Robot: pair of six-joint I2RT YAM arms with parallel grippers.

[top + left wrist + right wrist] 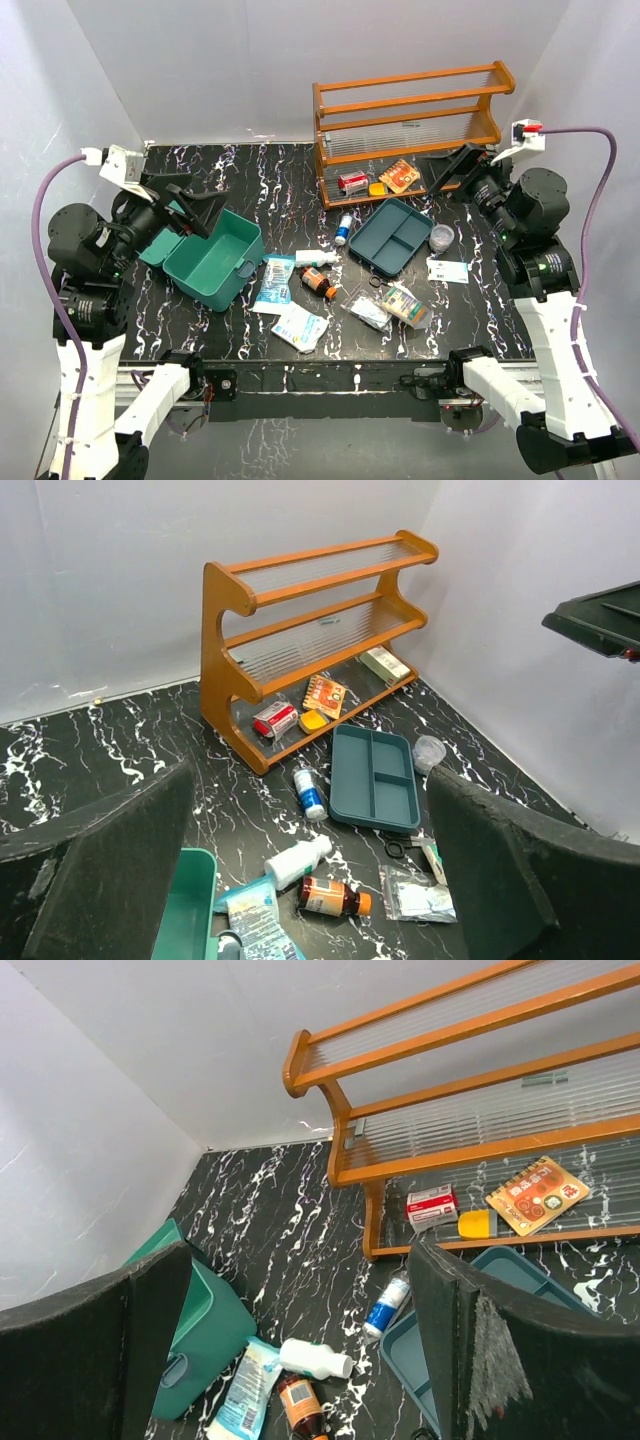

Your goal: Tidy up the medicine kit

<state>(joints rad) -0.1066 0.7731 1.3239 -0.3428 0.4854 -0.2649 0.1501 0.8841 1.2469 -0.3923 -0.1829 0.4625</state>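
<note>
**A:** Entry one, the left gripper?
**B:** Left gripper (195,207): fingers (110,870) spread wide, nothing between them, raised above the table (290,180).

**A:** The right gripper?
**B:** Right gripper (445,172): fingers (500,1360) likewise apart, gripping nothing, raised above the table.

**A:** The kit?
**B:** Kit (212,260): lid open, on the table just below the left gripper and slightly toward the right one. Well apart from the right gripper.

**A:** What is near the right gripper?
**B:** Rack (410,125): just beside it, on its far side. Bottom shelf: red-and-white box (352,181), yellow piece (377,189), orange booklet (399,175). Tray (397,235): below it, nearer the bases. Clear cup (441,237): touching the tray's right edge.

**A:** Between the two grippers?
**B:** Loose on the table: blue-capped bottle (343,229), white bottle (315,258), amber bottle (320,283), blue packet (272,283). All lie flat, the blue-capped bottle closer to the rack than to the kit. Scissors (375,282): near the tray's front corner.
</note>
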